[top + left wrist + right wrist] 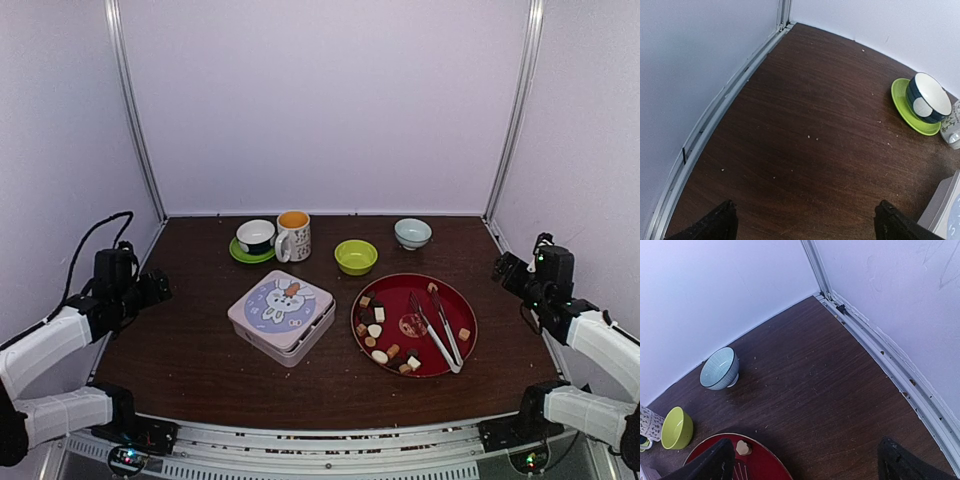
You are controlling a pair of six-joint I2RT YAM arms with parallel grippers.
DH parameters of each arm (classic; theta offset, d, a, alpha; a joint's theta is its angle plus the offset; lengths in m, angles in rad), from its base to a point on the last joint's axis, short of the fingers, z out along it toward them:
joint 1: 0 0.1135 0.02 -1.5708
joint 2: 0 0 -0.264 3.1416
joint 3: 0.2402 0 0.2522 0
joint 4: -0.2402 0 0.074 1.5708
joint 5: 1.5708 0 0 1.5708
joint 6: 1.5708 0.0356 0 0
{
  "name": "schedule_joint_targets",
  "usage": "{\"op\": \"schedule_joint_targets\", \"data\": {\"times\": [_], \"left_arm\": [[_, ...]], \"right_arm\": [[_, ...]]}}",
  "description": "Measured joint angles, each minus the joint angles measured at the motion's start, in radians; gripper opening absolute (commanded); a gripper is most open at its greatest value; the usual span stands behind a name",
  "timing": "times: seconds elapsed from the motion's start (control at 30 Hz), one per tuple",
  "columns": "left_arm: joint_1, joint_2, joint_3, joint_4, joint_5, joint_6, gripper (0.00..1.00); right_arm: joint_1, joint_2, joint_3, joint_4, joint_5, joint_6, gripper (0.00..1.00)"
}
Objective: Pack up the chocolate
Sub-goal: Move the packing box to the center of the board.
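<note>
Several small brown, dark and cream-white pieces of chocolate lie on a round red plate right of centre, mostly along its left side. Metal tongs rest across the plate. A closed lavender box with a rabbit picture sits left of the plate. My left gripper hovers open at the table's left edge, far from the box, with only bare wood between its fingers. My right gripper is open at the right edge, just beyond the plate. One cream chocolate shows beside its left finger.
Along the back stand a dark cup on a green saucer, a white mug, a green bowl and a pale blue bowl. White walls with metal rails close in the table on three sides.
</note>
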Motion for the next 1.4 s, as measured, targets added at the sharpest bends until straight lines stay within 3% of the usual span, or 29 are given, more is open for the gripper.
{"op": "schedule_joint_targets", "data": {"times": [0.13,0.4,0.73,0.93,1.07,1.4], "left_arm": [[0.000,0.027,0.008,-0.001,0.036,0.006,0.98],[0.000,0.126,0.081,0.043,0.306,0.073,0.98],[0.000,0.154,0.103,0.075,0.492,0.115,0.95],[-0.001,0.318,0.166,0.132,0.634,0.114,0.91],[-0.017,0.458,0.209,0.160,0.728,0.114,0.90],[-0.090,0.700,0.237,0.285,0.920,0.085,0.90]], "right_arm": [[0.000,0.007,0.004,-0.013,0.001,0.001,1.00],[0.000,0.031,0.073,-0.113,-0.007,0.004,1.00],[0.006,0.003,0.149,-0.234,-0.129,0.038,1.00],[0.025,-0.005,0.179,-0.278,-0.226,0.040,1.00],[0.119,0.010,0.179,-0.294,-0.274,0.062,1.00],[0.488,0.143,0.189,-0.253,-0.269,0.190,1.00]]}}
